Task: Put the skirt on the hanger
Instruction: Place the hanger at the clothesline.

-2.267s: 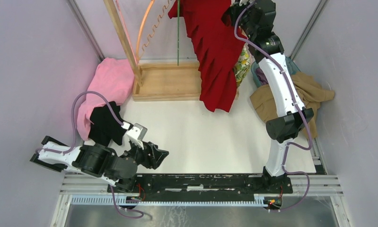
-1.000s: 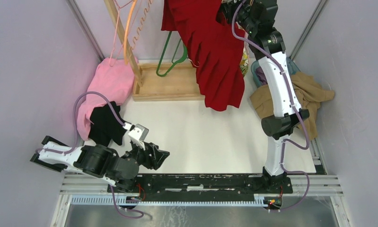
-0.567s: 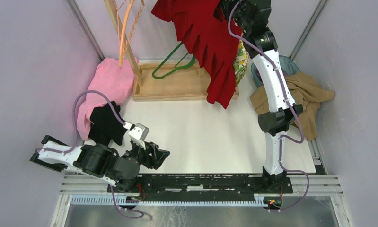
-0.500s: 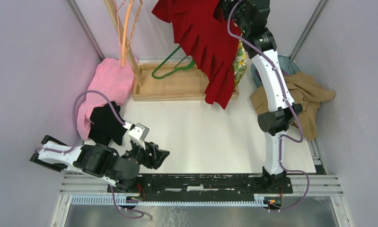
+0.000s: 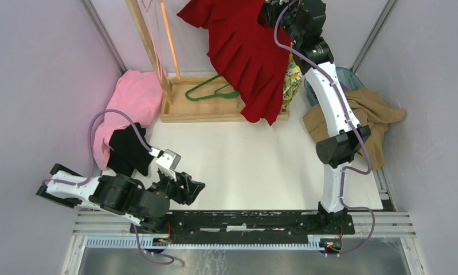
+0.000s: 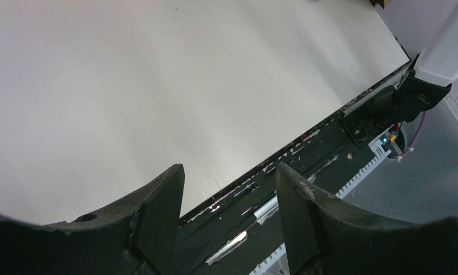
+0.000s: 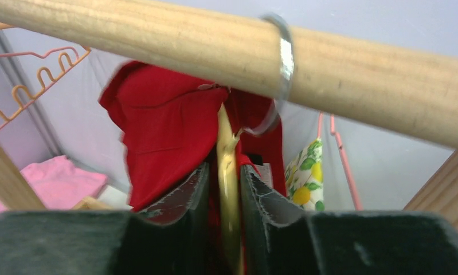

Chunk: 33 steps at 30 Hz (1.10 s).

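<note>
The skirt (image 5: 293,74), cream with lemons and leaves, hangs at the back right, mostly hidden behind a red garment (image 5: 243,51). In the right wrist view the skirt (image 7: 306,172) hangs beside the thin pink hanger (image 7: 343,157). My right gripper (image 7: 223,166) is raised just under the wooden rod (image 7: 157,34). Its jaws stand slightly apart around the yellow neck of the red garment's hanger, whose metal hook (image 7: 284,51) is over the rod. A narrow gap shows on the left side. My left gripper (image 6: 229,169) is open and empty low over the table's front edge.
A green hanger (image 5: 206,91) lies on the rack's wooden base (image 5: 203,112). An orange hanger (image 5: 170,40) hangs at the rack's left. Pink cloth (image 5: 132,100) and black cloth (image 5: 126,150) lie left. A tan garment (image 5: 375,114) lies right.
The red garment has swung left and back and now hangs from the rod. The green hanger has dropped onto the wooden base. My right jaws have eased apart. The left arm is still.
</note>
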Each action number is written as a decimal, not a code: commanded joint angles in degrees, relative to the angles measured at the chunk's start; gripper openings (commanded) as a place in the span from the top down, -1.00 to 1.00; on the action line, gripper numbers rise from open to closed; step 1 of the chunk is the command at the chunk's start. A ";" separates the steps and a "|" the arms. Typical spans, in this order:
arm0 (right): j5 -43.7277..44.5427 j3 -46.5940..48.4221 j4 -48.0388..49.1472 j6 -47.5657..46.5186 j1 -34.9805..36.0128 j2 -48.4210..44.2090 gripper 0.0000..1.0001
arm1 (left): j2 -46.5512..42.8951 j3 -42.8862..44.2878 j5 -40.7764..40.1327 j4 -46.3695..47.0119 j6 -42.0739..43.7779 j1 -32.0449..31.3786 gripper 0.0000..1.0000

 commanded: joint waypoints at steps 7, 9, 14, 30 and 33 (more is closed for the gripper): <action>0.05 -7.80 -1.28 5.31 0.01 -13.04 0.06 | 1.30 1.81 -0.86 0.42 -2.43 -0.14 -0.32; 1.02 -7.89 -1.71 6.60 -0.21 -14.72 0.05 | 1.75 1.75 -0.81 0.43 -2.51 -0.10 -0.32; 4.48 -8.08 -0.28 10.99 -1.28 -18.69 0.04 | 2.56 2.12 -0.55 0.91 -2.36 -0.12 -0.31; -11.75 -39.32 -13.69 15.68 -1.22 -44.98 0.01 | 17.77 7.51 -0.40 0.66 -5.81 -0.06 -0.44; -12.97 -46.23 -15.19 15.47 -0.89 -49.94 -0.01 | 23.52 10.51 -0.46 1.28 -5.40 0.60 -0.51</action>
